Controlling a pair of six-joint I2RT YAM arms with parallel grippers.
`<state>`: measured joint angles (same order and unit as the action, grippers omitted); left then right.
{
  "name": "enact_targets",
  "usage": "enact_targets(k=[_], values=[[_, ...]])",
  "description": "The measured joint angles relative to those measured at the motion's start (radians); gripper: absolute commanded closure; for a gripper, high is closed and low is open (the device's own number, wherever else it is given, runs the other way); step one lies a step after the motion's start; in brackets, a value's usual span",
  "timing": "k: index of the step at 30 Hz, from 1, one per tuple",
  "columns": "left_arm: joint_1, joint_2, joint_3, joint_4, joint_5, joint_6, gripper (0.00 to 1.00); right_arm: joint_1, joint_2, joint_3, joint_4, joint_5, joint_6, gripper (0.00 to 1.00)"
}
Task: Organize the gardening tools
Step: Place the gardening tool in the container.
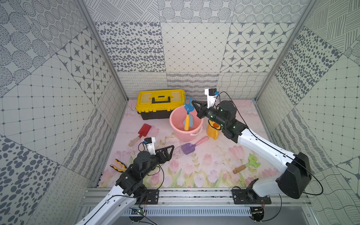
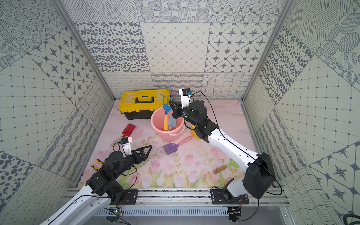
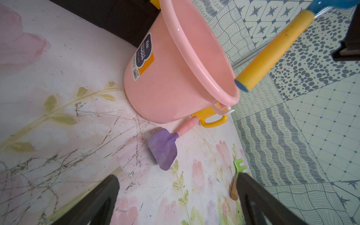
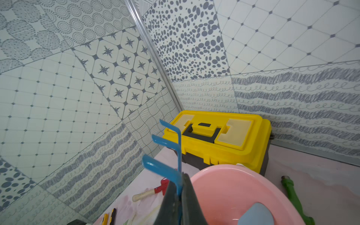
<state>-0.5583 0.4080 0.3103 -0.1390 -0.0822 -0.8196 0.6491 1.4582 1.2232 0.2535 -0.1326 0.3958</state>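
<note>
Peeking from the pink bucket (image 1: 175,124), light blue spade (image 4: 257,215), handle hidden.

L arm (image 1: 106,209) & R arm (image 1: 263,148): white shell links, blk joints + motor housings. L gripper (image 3: 178,177), R gripper (image 4: 179,181): blk wedge-shaped fingers (image 3: 109,187). Thin blk cable (image 1: 322,188) loops off each arm. White wrist cam mount (image 1: 210,98) w/ blue plug (image 1: 216,93). Green LEDs (image 1: 221,124) on R forearm.

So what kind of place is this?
Likely a robot test cell: patterned grey-and-white wall panels enclose it, a white robot arm is bolted to an aluminium rail, and a tulip-print mat covers the floor.
</note>
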Motion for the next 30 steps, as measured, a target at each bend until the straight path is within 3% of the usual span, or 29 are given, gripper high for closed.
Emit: enact_targets(k=[9,13,17,18,19,20,24,30], values=[[0.000,0.034,0.000,0.000,0.001,0.000,0.01,-0.069,0.189,0.045,0.069,0.023,-0.020,1.00],[0.000,0.037,0.000,0.000,0.002,0.000,0.01,-0.084,0.234,0.042,0.056,-0.004,-0.021,0.91],[0.000,0.042,0.000,0.000,0.003,0.000,0.01,-0.099,0.242,0.030,0.047,-0.051,-0.007,0.50],[0.000,0.043,0.000,0.000,0.003,0.000,0.01,-0.101,0.242,0.030,0.043,-0.064,-0.006,0.35],[0.000,0.045,0.000,0.000,0.003,0.000,0.01,-0.102,0.241,0.030,0.036,-0.071,-0.005,0.09],[0.000,0.047,0.000,0.000,0.003,0.000,0.01,-0.103,0.238,0.030,0.026,-0.082,-0.002,0.03],[0.000,0.058,0.000,0.000,0.003,0.000,0.00,-0.108,0.193,0.010,-0.026,-0.103,0.002,0.03],[0.000,0.079,0.001,0.000,-0.001,0.000,0.01,-0.107,-0.022,-0.102,-0.120,-0.084,0.045,0.03]])
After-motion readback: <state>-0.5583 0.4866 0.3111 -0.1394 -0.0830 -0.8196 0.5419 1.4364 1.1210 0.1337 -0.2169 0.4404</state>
